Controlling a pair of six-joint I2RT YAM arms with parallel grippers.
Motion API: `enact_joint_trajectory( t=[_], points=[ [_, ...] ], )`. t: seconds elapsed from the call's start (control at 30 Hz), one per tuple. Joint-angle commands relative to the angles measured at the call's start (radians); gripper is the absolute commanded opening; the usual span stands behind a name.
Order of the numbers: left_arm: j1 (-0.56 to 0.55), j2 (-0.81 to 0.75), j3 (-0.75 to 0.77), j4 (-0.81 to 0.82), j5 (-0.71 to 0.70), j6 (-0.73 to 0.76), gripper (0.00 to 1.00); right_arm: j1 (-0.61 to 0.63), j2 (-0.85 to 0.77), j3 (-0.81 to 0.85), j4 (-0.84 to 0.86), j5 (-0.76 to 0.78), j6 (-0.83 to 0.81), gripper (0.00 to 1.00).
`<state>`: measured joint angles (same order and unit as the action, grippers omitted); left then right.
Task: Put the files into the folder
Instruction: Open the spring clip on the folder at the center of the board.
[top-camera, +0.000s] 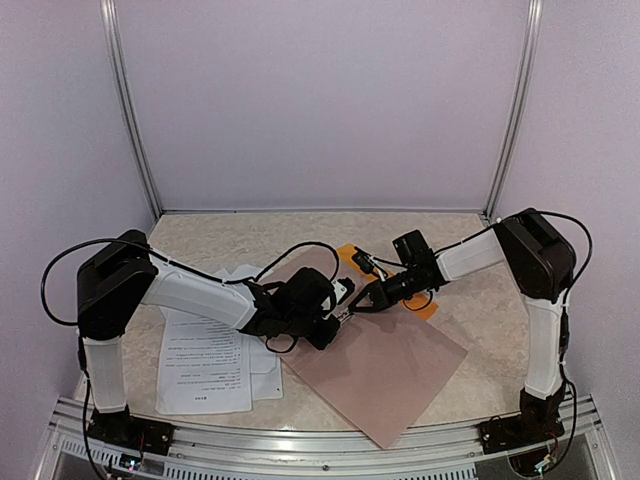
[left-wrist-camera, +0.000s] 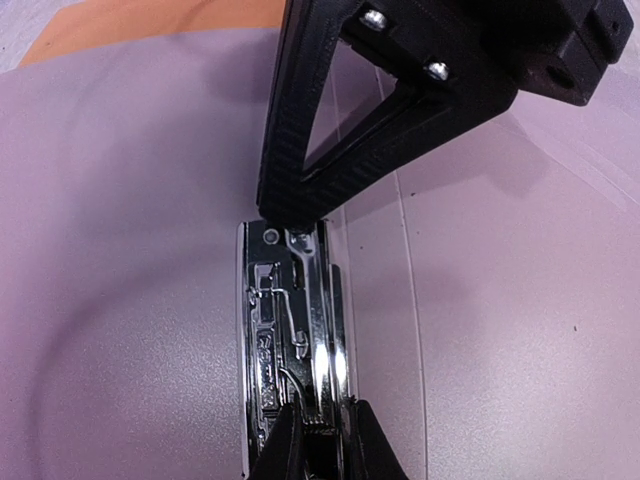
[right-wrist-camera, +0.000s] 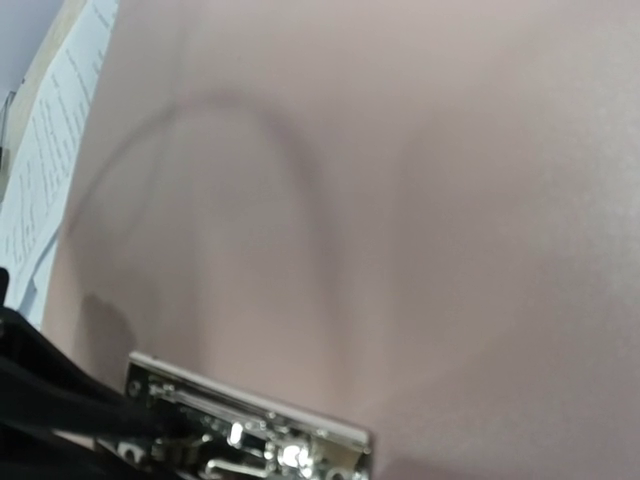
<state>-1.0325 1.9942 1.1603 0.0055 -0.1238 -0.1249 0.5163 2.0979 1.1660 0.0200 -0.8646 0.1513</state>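
Files (top-camera: 205, 365) near-left on counter (top-camera: 240, 235), partly under left arm. Pinkish open folder centre, orange showing at its far edge. Left gripper (left-wrist-camera: 325, 450) nearly closed, pinching metal clip (left-wrist-camera: 295, 330). Right gripper (left-wrist-camera: 288, 205) fully closed, tip touching clip's other end.

Loose white files (top-camera: 205, 365) printed with black text, lying flat in an overlapping, fanned pile left of the folder (top-camera: 347, 254), pinkish folder lying flat and open, orange corners showing, shiny metal clip (left-wrist-camera: 290, 340) flat on a pinkish-grey surface
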Motion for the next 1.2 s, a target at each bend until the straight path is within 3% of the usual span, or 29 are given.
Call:
enact_joint_trajectory(
  t=[0.0,0.47,1.17],
  points=[
    [-0.034,0.036,-0.047,-0.142,0.152,0.038,0.1,0.013,0.023,-0.042,0.037,0.163,-0.016,0.0],
    [-0.036,0.028,-0.056,-0.136,0.163,0.044,0.1,0.014,0.132,-0.035,-0.04,0.289,-0.061,0.0],
    [-0.045,0.037,-0.057,-0.137,0.188,0.073,0.1,0.032,0.08,-0.002,0.043,0.219,-0.003,0.0]
  ],
)
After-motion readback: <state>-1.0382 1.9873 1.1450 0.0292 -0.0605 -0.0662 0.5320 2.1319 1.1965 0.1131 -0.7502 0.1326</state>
